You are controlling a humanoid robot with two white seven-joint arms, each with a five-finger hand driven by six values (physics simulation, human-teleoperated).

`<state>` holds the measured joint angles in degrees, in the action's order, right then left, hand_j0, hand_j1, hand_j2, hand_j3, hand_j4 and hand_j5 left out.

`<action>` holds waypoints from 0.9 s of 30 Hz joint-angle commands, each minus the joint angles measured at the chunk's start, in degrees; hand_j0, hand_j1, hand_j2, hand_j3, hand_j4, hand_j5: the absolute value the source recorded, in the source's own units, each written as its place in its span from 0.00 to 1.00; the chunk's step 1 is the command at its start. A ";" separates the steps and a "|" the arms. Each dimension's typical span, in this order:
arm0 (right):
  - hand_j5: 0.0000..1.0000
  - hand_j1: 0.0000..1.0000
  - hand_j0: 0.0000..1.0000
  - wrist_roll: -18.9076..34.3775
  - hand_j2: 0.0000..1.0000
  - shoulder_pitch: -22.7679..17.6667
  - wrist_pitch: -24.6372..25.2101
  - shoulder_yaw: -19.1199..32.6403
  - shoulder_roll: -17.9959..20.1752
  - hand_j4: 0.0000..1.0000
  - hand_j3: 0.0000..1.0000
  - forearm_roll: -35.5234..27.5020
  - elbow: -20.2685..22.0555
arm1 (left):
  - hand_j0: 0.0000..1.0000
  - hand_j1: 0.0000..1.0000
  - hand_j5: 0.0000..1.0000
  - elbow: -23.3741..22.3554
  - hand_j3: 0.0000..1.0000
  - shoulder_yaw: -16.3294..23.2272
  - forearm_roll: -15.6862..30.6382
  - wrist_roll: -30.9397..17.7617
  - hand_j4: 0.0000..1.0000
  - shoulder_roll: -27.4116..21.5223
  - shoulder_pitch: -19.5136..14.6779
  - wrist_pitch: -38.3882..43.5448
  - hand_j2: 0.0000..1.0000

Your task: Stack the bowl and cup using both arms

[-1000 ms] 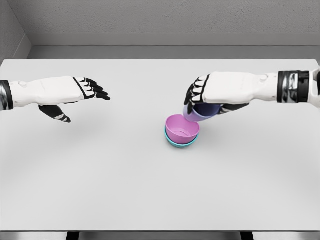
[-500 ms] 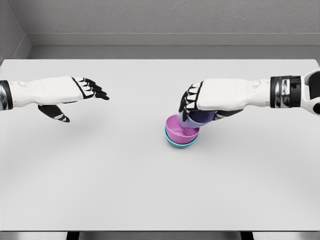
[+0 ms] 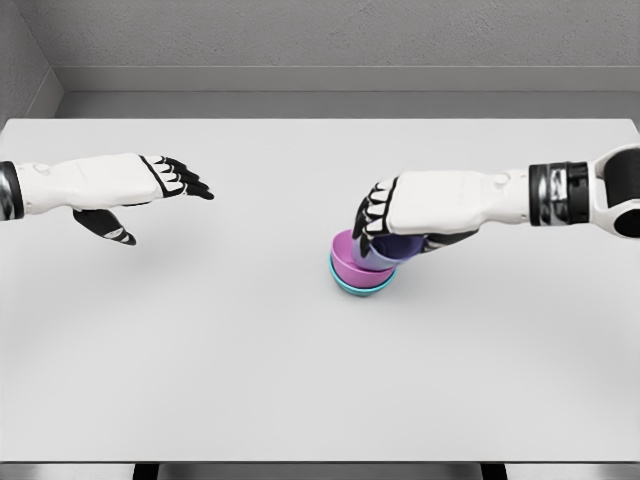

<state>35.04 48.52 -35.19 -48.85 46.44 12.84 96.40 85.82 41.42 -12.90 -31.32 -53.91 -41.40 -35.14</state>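
right hand holding cup in stacked bowls, left hand idle

my right hand (image 3: pixel 425 205) comes in from the right edge of the table (image 3: pixel 300 380), and its fingers (image 3: pixel 372 215) are wrapped around the purple cup (image 3: pixel 392 248), dark fingertips curled over the cup's left side, thumb below on the near side. the cup is tilted and sits low in the pink bowl (image 3: pixel 350 258); i cannot tell whether its base touches the bowl's floor, since my hand covers most of it. the pink bowl is nested inside the teal bowl (image 3: pixel 355 287), of which only the lower rim shows as a thin band. the stack stands a little right of the table's middle, well clear of every edge.

my left hand (image 3: pixel 120 185) comes in from the left edge and hovers above the table's left side, well apart from the stack. its fingers are stretched out and relaxed, pointing right, thumb hanging below; it grasps nothing.

the table top is plain light grey, with a grey wall (image 3: pixel 330 40) behind the far edge.
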 commanded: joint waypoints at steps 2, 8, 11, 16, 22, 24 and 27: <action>0.62 0.62 0.62 -0.04 0.62 0.00 0.19 -0.37 -0.39 0.62 0.62 -0.36 0.02 | 1.00 1.00 1.00 -0.04 1.00 -0.03 0.33 0.03 1.00 0.03 0.00 0.14 1.00; 0.68 0.68 0.68 -0.04 0.68 0.18 0.19 -0.46 -1.35 0.68 0.68 -0.36 0.02 | 1.00 1.00 1.00 -0.13 1.00 -0.03 0.25 0.03 1.00 0.03 0.00 0.14 1.00; 0.99 0.99 0.99 -0.04 0.99 0.44 0.19 -0.37 -1.35 0.99 0.99 -0.36 0.02 | 1.00 1.00 1.00 -0.13 1.00 -0.11 0.33 0.03 1.00 0.03 0.00 0.14 1.00; 1.00 1.00 1.00 -0.04 1.00 0.53 0.19 0.24 -0.65 1.00 1.00 -0.36 -0.25 | 1.00 1.00 1.00 -0.13 1.00 -0.12 0.25 0.03 1.00 0.03 0.00 0.14 1.00; 1.00 1.00 1.00 -0.04 1.00 0.00 0.19 8.15 1.90 1.00 1.00 -0.54 -5.52 | 1.00 1.00 1.00 -0.13 1.00 -0.12 0.42 0.03 1.00 -0.14 0.09 0.14 1.00; 1.00 1.00 1.00 -0.04 1.00 -0.09 0.19 11.32 1.81 1.00 1.00 -0.89 -9.82 | 1.00 1.00 1.00 -0.04 1.00 -0.12 0.60 0.03 1.00 -0.06 0.00 0.14 1.00; 1.00 1.00 1.00 -0.04 1.00 -0.09 0.19 12.73 1.99 1.00 1.00 -0.89 -13.78 | 1.00 1.00 1.00 -0.04 1.00 -0.20 0.42 0.03 1.00 -1.02 1.49 0.14 1.00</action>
<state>35.03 48.43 -35.15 -37.71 48.19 12.34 85.67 85.76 41.37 -12.78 -31.30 -54.42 -39.81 -35.15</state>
